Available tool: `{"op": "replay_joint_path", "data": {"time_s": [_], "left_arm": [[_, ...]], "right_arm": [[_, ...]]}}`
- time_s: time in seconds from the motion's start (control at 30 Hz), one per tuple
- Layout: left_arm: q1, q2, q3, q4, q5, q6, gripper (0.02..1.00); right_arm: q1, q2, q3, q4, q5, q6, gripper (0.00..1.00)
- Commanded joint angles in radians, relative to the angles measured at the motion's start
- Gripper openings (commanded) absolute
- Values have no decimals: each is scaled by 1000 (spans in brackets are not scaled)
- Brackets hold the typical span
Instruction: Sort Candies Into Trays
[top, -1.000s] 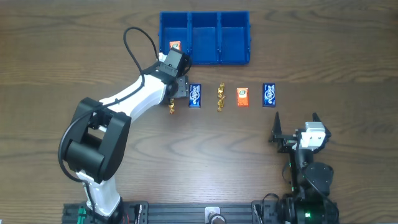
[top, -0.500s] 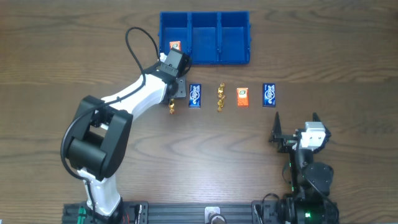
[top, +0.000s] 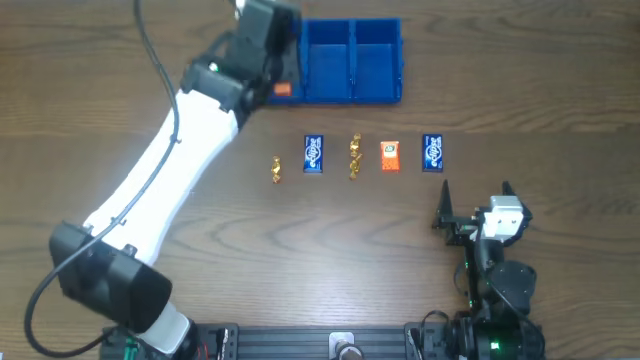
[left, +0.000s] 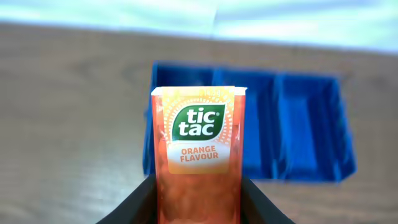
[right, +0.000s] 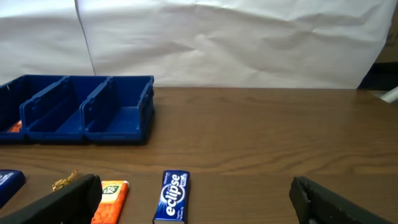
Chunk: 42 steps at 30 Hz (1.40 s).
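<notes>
Left gripper (left: 199, 208): jaws clamped on orange candy box (left: 199, 143), long axis upright. Blue tray (left: 298, 134) lies just beyond, probably left compartment nearest. Right gripper (top: 475, 195) well away from tray, jaws wide.

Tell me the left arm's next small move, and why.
Probably lower toward the left compartment of the blue tray, then release: the left gripper is shut on the orange candy box, held upright with the tray just beyond it.

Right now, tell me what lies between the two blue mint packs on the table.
A gold-wrapped candy and an orange mint box, seen in the top view, between the left blue pack and the right blue pack.
</notes>
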Motion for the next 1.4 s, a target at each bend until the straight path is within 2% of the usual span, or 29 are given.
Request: {"op": "replay_joint_path", "data": {"time_s": [0.03, 0.23, 0.53, 0.57, 0.6, 0.63, 0.67, 0.7, 0.9, 1.0, 1.2, 1.4], "left_arm": [[41, 178, 119, -15, -29, 55, 292], [78, 277, 121, -14, 38, 55, 312], [78, 310, 121, -8, 55, 55, 360], [78, 310, 121, -8, 58, 55, 402], [78, 310, 121, -9, 61, 55, 483], [78, 310, 121, -11, 61, 54, 638], [78, 310, 121, -15, 61, 54, 746], [78, 310, 121, -17, 61, 54, 787], [43, 275, 127, -23, 60, 4, 787], [-57, 249, 195, -65, 26, -77, 787], [-341, 282, 251, -114, -84, -290, 776], [-452, 431, 252, -119, -106, -394, 750]], "right_arm": [[6, -7, 0, -10, -2, 11, 998], [6, -7, 0, -10, -2, 11, 998], [6, -7, 0, -10, -2, 11, 998], [6, -7, 0, -9, -2, 11, 1000], [6, -7, 0, -10, -2, 11, 998], [6, -7, 0, -10, -2, 11, 1000], [6, -7, 0, -9, -2, 11, 998], [6, -7, 0, -10, -2, 11, 998], [6, -7, 0, -10, -2, 11, 1000], [6, -7, 0, -10, -2, 11, 998], [6, -7, 0, -10, -2, 11, 998], [6, -7, 0, -10, -2, 11, 1000]]}}
